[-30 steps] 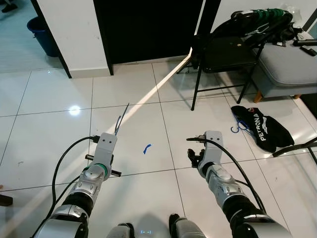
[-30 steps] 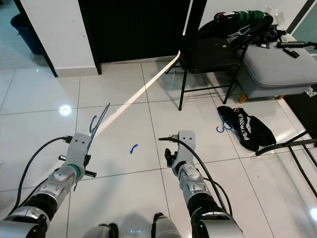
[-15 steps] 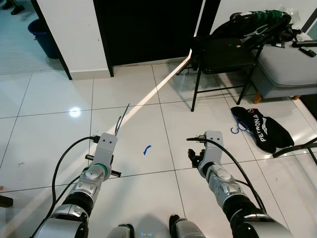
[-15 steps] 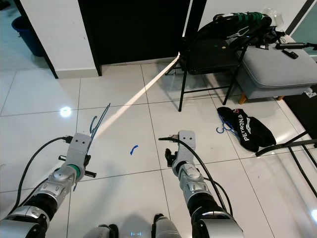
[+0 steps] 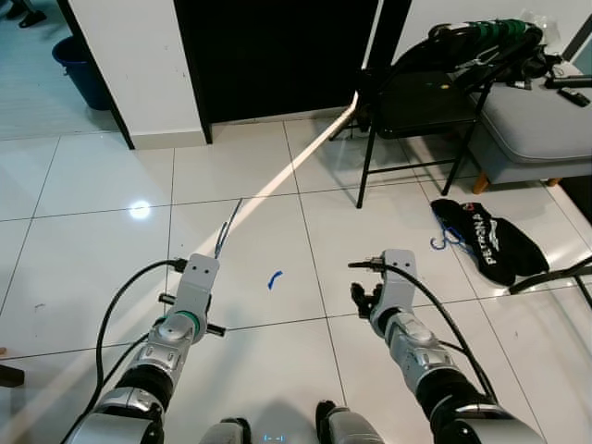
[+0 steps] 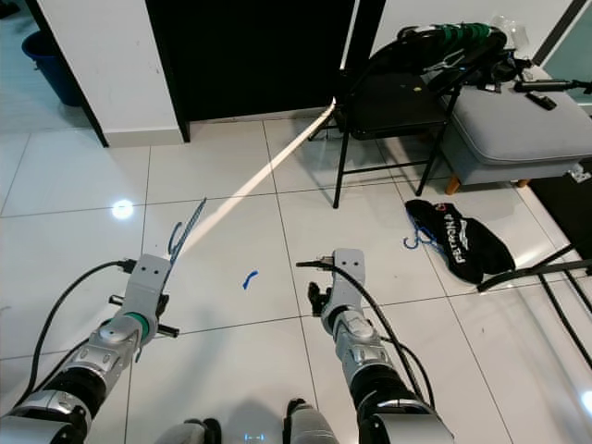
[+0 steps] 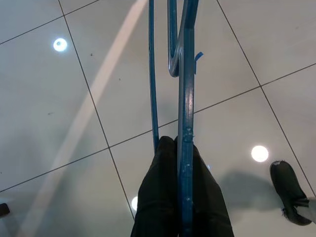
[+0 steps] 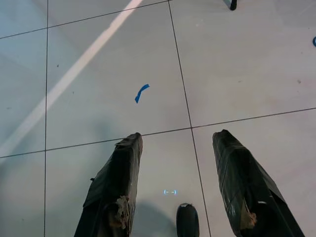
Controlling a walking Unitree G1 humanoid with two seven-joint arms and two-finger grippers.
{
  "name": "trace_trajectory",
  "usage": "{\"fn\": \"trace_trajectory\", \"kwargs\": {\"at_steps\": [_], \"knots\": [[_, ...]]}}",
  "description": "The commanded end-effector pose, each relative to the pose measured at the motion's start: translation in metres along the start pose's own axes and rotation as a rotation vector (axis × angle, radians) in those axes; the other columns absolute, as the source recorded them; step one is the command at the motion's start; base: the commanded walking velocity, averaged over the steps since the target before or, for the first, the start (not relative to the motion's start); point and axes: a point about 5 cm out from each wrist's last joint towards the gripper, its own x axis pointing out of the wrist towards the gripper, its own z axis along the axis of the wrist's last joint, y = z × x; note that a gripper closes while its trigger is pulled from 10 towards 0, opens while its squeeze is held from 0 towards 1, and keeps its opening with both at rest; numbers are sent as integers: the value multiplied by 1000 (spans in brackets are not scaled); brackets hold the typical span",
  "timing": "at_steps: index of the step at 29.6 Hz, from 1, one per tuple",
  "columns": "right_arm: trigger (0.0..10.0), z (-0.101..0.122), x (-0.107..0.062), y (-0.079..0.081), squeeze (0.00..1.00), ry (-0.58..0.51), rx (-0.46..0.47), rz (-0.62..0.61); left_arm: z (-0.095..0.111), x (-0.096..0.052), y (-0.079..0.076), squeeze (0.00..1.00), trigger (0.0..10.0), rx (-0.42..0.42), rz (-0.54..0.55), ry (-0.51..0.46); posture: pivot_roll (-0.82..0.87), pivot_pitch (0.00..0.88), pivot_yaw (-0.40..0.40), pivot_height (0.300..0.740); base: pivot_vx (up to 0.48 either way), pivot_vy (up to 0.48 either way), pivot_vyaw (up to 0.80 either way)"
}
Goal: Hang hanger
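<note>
Hanger [image 7: 186,113] seemingly lower, left gripper [image 7: 180,197] clamped.

White tiled floor [image 5: 83,176], blue scrap [image 5: 274,277]

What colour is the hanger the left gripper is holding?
Blue: a thin wire hanger, seen best in the left wrist view, pinched in the left gripper.

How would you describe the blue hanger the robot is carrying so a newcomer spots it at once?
Start at the white tiled floor in front of the dark doorway, then find the left gripper low on the robot's left side. The thin blue hanger sticks forward from its shut black fingers. Unlike the blue hanger beside the black garment, it is held above the floor.
</note>
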Motion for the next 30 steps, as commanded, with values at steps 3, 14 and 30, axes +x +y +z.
{"fn": "trace_trajectory", "kwargs": {"at_steps": [3, 14, 30], "knots": [[10000, -7, -4, -7, 0, -13, 41, -34, -10, -2, -2, 0, 10000, 1, -7, 22, 18, 102, 43, 740, 0, 0, 0], [10000, 3, -4, -8, 0, -91, 131, -13, 3, -2, 8, 0, 10000, -63, 8, -64, 4, 110, 51, 740, 0, 0, 0], [10000, 8, -3, 7, 0, -125, 85, 75, 10, -4, 8, 0, 10000, -153, 28, -141, 8, 120, 45, 740, 0, 0, 0]]}}
